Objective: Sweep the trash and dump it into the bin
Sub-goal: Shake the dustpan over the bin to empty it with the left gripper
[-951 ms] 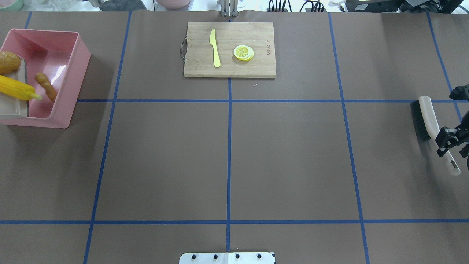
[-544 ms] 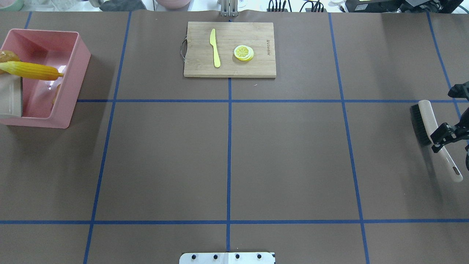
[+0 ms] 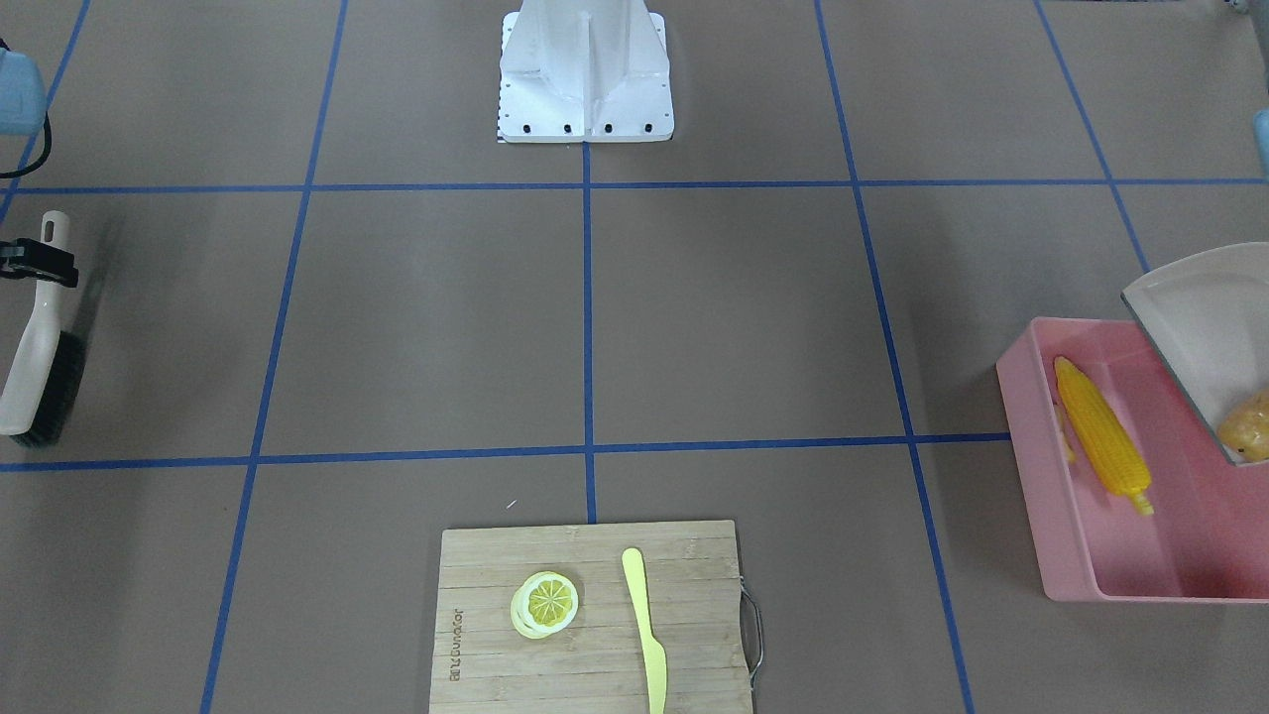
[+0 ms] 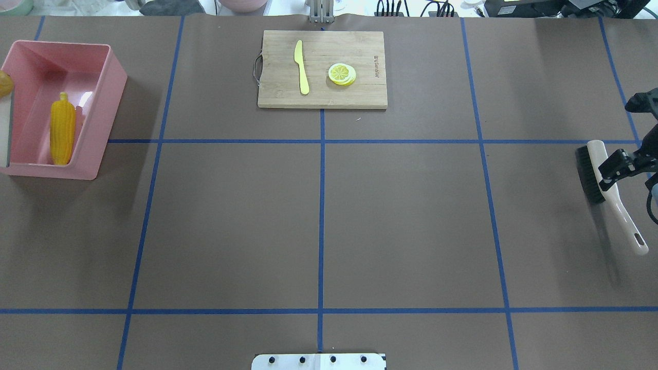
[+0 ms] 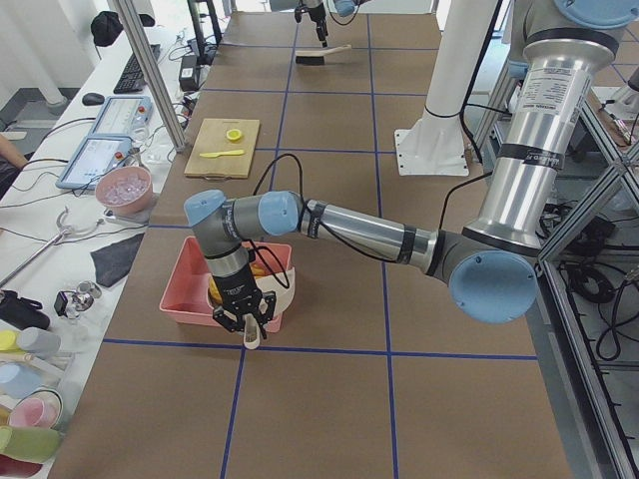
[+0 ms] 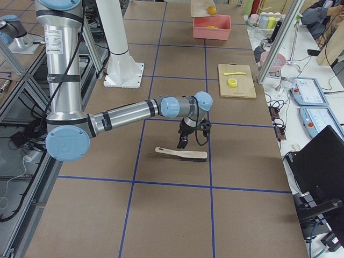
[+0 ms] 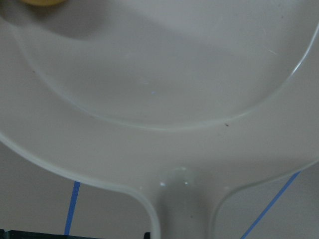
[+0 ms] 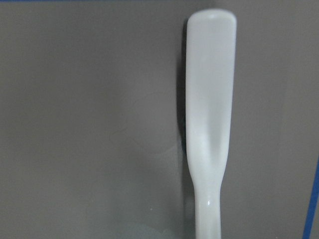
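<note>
Left gripper (image 5: 246, 321) holds dustpan (image 3: 1205, 327) tilted over bin (image 3: 1036, 476) rim.

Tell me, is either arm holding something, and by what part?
The left gripper holds the white dustpan by its handle, tilted over the pink bin. The right gripper seems to hold nothing: the brush lies on the table below it.

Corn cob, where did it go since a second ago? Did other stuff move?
The corn cob slid off the dustpan into the bin. The right gripper let go of the brush. The potato stays on the dustpan; board, knife and lemon stayed put.
</note>
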